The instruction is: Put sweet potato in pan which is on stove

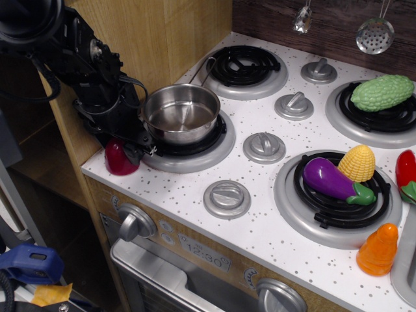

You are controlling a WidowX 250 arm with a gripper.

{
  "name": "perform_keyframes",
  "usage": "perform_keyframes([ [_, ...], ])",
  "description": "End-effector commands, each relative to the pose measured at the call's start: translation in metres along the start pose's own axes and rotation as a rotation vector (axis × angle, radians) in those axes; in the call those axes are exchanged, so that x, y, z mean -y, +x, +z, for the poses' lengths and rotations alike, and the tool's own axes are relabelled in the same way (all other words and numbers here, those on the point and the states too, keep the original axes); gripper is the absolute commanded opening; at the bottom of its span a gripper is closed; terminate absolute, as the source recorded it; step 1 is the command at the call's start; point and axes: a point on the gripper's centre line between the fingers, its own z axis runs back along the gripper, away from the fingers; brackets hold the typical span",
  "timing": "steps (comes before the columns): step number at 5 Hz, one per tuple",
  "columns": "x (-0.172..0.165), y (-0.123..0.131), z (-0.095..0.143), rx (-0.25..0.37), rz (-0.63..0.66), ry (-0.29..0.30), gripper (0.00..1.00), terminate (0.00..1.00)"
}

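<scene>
At the near left corner of the stove (195, 195) you find the sweet potato (117, 160), the dark-red glossy toy. It stands on the white speckled top, close to the edge. The gripper (134, 151) is down on it from above and from the pan side, so the black fingers hide its right part. I cannot tell from this view whether the fingers are already pressed on the toy or only around it; they touch it or are very near.

The relation that matters for you: the sweet potato lies directly under and slightly to the left of the fingertips, not apart from them. Its long axis seems nearly upright, but the upper end is covered, so this is only my judgement.

Just behind and to the right is the pan (182, 113), empty, on the front-left burner. Its rim is higher than the toy and it is just beside the gripper. So the coming move probably needs a lift first, then a short travel to the right and away from you, over the rim. Moving sideways too early could hit the pan wall.
</scene>
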Motion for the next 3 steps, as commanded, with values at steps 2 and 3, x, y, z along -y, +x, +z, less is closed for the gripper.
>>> perform_keyframes([
  [2, 0.006, 0.019, 0.052, 0.032, -0.015, 0.139, 0.0, 0.0],
  [3, 0.003, 0.035, 0.07, 0.045, -0.032, 0.176, 0.0, 0.0],
])
